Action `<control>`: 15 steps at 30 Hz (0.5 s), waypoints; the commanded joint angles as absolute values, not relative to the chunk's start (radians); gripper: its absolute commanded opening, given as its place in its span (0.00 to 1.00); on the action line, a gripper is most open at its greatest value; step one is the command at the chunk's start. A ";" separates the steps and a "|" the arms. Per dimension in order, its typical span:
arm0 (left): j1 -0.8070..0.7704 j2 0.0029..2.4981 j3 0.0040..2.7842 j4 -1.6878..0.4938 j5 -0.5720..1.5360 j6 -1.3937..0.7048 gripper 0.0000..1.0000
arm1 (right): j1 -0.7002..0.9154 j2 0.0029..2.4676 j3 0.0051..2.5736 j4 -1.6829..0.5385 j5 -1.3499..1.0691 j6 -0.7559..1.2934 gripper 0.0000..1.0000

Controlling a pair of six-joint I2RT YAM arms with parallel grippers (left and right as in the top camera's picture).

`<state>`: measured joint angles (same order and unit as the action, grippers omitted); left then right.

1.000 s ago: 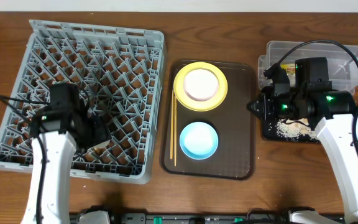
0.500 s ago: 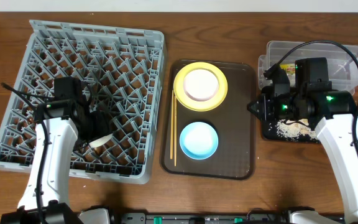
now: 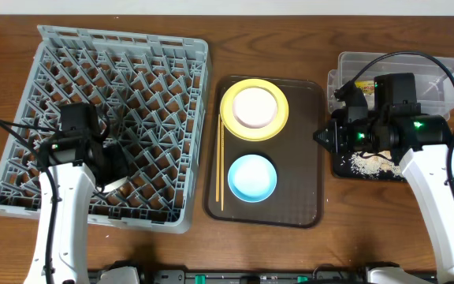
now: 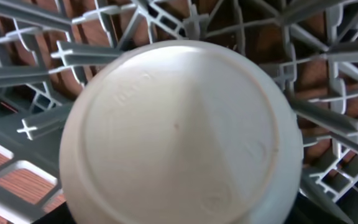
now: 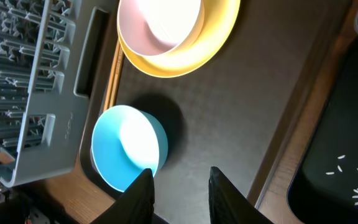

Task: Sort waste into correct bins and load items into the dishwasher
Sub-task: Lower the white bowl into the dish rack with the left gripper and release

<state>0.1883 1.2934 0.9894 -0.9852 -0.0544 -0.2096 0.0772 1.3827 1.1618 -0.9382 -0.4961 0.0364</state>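
Progress: white bowl (image 4: 179, 130) sits upturned in dish rack (image 3: 156, 63), lower left, under left pincer (image 3: 107, 163); its grip cannot be told. Right pincer (image 5: 180, 186) gapes, empty. Plate (image 3: 280, 110), blue bowl (image 3: 251, 177) and chopsticks (image 3: 221, 166) not yet loaded, on brown tray (image 3: 298, 189). Rice grains (image 3: 366, 163) lie in black tray (image 3: 341, 167).

The dish rack (image 3: 124, 79) sits left of the serving tray (image 3: 302, 134), with an upturned bowl (image 4: 179, 130) in its near part. On the serving tray, the plate (image 3: 280, 110) lies at the far end, a second bowl (image 3: 252, 177) nearer, and the chopsticks (image 3: 221, 170) along the left edge. To its right, the tub (image 3: 432, 67) stands behind a shallow tray (image 3: 341, 168) holding rice grains (image 3: 365, 163).
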 commanded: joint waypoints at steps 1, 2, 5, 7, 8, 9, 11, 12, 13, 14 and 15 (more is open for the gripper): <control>0.191 1.293 0.970 -0.995 -0.017 -0.223 0.22 | 0.087 1.376 1.165 -0.938 -0.493 0.017 0.27; 0.191 1.293 0.970 -0.999 -0.009 -0.223 0.25 | 0.087 1.376 1.165 -0.938 -0.493 0.017 0.27; 0.191 1.293 0.970 -1.014 -0.007 -0.223 0.58 | 0.087 1.376 1.165 -0.939 -0.493 0.017 0.27; 0.191 1.293 0.970 -1.028 -0.003 -0.223 0.65 | 0.087 1.376 1.165 -0.939 -0.494 0.017 0.27; 0.191 1.293 0.970 -1.036 0.004 -0.223 0.72 | 0.087 1.376 1.165 -0.939 -0.493 0.017 0.27; 0.191 1.293 0.970 -1.041 0.016 -0.223 0.79 | 0.087 1.376 1.165 -0.939 -0.493 0.017 0.27; 0.191 1.292 0.970 -1.047 0.019 -0.223 0.82 | 0.087 1.376 1.165 -0.939 -0.493 0.017 0.27; 0.191 1.290 0.970 -1.047 0.019 -0.223 0.84 | 0.087 1.376 1.165 -0.938 -0.493 0.017 0.27; 0.191 1.288 0.971 -1.047 0.019 -0.223 0.85 | 0.087 1.376 1.165 -0.938 -0.493 0.017 0.27; 0.191 1.283 0.971 -1.047 0.019 -0.223 0.86 | 0.087 1.376 1.165 -0.939 -0.493 0.017 0.27; 0.191 1.278 0.972 -1.048 0.019 -0.223 0.87 | 0.087 1.376 1.165 -0.938 -0.493 0.016 0.27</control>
